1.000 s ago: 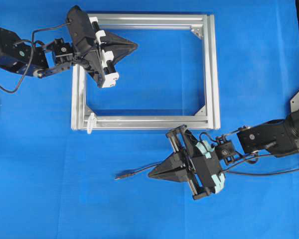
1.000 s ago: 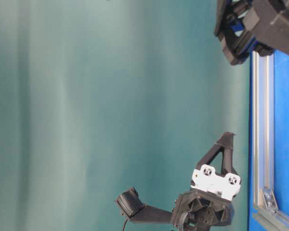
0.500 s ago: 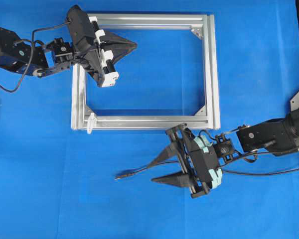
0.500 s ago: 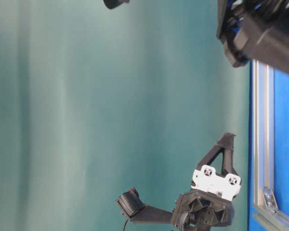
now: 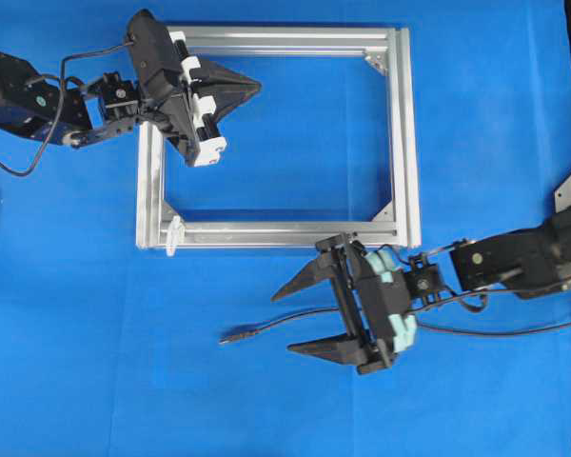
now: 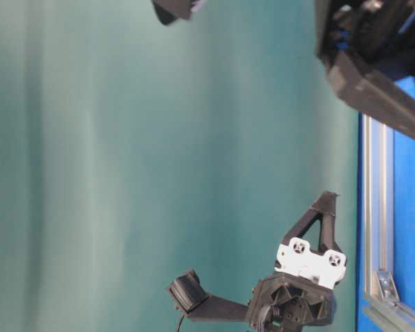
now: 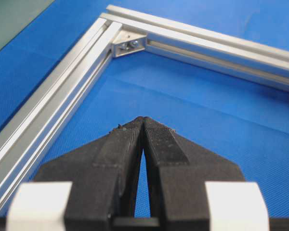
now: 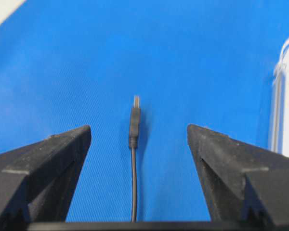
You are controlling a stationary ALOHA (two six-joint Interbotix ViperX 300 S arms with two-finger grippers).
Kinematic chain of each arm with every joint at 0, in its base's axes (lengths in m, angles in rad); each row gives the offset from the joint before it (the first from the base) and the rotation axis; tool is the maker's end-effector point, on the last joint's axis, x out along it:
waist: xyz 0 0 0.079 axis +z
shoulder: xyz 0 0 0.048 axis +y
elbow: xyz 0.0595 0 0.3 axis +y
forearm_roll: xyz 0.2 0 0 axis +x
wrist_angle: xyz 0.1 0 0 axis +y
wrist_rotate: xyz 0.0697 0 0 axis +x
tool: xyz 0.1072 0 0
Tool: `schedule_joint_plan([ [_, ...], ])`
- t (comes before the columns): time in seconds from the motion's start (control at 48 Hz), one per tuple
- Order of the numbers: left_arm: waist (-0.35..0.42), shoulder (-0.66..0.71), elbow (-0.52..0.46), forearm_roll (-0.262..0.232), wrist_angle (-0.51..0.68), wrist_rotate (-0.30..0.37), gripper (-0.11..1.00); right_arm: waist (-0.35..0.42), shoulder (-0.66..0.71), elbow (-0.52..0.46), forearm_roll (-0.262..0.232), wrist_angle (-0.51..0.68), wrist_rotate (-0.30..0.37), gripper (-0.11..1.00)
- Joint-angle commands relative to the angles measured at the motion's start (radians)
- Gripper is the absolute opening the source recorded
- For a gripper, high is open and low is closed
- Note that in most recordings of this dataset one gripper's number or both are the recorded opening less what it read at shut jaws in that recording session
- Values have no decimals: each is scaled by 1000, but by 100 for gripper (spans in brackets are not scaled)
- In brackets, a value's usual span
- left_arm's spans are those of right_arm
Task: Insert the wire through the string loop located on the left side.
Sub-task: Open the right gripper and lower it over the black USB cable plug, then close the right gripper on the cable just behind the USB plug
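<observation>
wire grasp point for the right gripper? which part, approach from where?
Grip the wire on the thin cable just behind its plug tip, so a short stiff end sticks out for threading the string loop. Come straight down from above: it lies flat on the blue mat, already centred between the open fingers of the right gripper, pointing away.

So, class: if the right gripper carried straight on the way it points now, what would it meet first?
The right gripper is open and points left, with the wire lying on the mat between its fingers. Going straight on, it would run along the wire toward its plug tip; beyond that, only blue mat shows.
</observation>
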Motion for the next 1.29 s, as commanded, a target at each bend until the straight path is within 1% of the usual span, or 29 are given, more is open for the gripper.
schedule_joint_plan([
  [0.0, 3, -29, -11, 3, -6, -2, 0, 2, 17, -29, 15, -8, 2, 86],
  [0.063, 3, -29, -9, 3, -6, -2, 0, 3, 52, -48, 25, -8, 6, 86],
  [0.25, 3, -29, -8, 3, -6, -3, 0, 5, 135, -92, 25, -8, 31, 86],
  [0.396, 3, -29, -8, 3, -5, -3, 0, 8, 175, -112, 26, -8, 44, 86],
  [0.625, 3, -29, -8, 3, -5, -5, 0, 12, 176, -114, 28, -21, 44, 86],
  [0.771, 3, -29, -8, 3, -5, -8, 0, 12, 178, -114, 26, -18, 44, 80],
  [0.834, 3, -29, -8, 5, -5, -9, 0, 12, 181, -115, 26, -17, 44, 72],
  [0.896, 3, -29, -8, 3, -5, -9, 0, 12, 181, -115, 25, -18, 44, 57],
  [1.0, 3, -29, -8, 3, -5, -9, 0, 12, 181, -114, 20, -21, 43, 27],
  [1.084, 3, -29, -8, 3, -6, -9, 0, 12, 181, -114, 17, -20, 41, 8],
  [1.146, 3, -29, -8, 3, -6, -9, 0, 12, 181, -112, 14, -17, 41, 1],
  [1.271, 3, -29, -8, 5, -5, -11, 0, 12, 181, -112, 12, -17, 41, 1],
])
